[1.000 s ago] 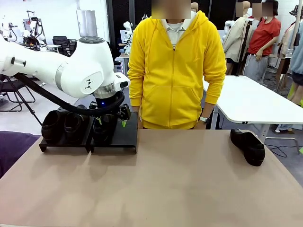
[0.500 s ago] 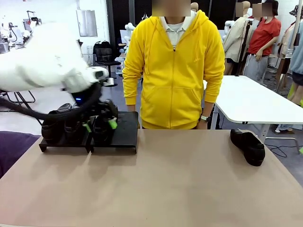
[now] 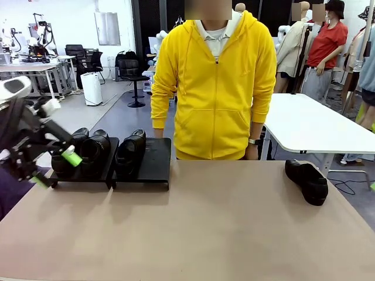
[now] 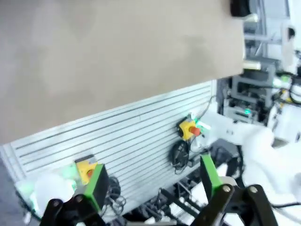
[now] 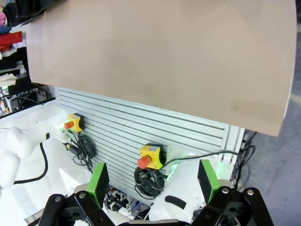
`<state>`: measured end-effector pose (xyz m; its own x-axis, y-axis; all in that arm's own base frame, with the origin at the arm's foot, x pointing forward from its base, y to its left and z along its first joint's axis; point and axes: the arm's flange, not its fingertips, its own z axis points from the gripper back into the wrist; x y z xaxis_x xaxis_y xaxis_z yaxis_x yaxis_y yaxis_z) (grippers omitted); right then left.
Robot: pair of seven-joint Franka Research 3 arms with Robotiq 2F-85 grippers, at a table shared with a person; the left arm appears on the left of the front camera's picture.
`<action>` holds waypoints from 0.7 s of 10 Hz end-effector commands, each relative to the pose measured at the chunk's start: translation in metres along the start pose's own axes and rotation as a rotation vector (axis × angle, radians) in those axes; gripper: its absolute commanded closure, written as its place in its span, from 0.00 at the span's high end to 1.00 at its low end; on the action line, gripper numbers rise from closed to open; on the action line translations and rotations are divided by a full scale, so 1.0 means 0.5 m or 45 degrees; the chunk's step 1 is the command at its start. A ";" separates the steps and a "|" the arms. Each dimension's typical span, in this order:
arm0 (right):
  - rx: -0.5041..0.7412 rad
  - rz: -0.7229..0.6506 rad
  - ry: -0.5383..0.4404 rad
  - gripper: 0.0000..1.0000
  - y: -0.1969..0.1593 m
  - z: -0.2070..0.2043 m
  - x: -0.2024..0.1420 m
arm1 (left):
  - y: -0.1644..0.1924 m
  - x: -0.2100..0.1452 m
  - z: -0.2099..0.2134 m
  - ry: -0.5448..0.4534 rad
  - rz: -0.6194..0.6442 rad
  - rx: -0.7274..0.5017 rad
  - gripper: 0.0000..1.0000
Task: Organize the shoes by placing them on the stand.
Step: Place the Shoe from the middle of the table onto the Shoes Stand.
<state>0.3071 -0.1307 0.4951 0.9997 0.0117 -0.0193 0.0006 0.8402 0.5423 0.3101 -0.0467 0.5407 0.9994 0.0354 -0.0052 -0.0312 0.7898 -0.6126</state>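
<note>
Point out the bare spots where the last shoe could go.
Free: the right half of the right platform, beside its one shoe. The left platform is crowded with two shoes. The tabletop is bare up to the loose shoe.

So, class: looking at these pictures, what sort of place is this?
Probably a robotics lab or workshop. A robot arm's open pincer hangs by the table, emergency-stop buttons sit on a slatted metal panel, and office chairs and more equipment stand behind.
</note>
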 end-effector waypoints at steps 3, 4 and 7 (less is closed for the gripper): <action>-0.014 0.010 0.007 1.00 -0.003 -0.001 -0.004 | -0.050 0.006 -0.005 0.034 -0.098 0.002 1.00; -0.014 0.010 0.007 1.00 -0.003 -0.001 -0.004 | -0.050 0.006 -0.005 0.034 -0.098 0.002 1.00; -0.014 0.010 0.007 1.00 -0.003 -0.001 -0.004 | -0.050 0.006 -0.005 0.034 -0.098 0.002 1.00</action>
<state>0.3071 -0.1307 0.4951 0.9997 0.0117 -0.0192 0.0006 0.8402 0.5423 0.3122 -0.0709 0.5526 0.9995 -0.0263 0.0200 0.0330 0.8052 -0.5921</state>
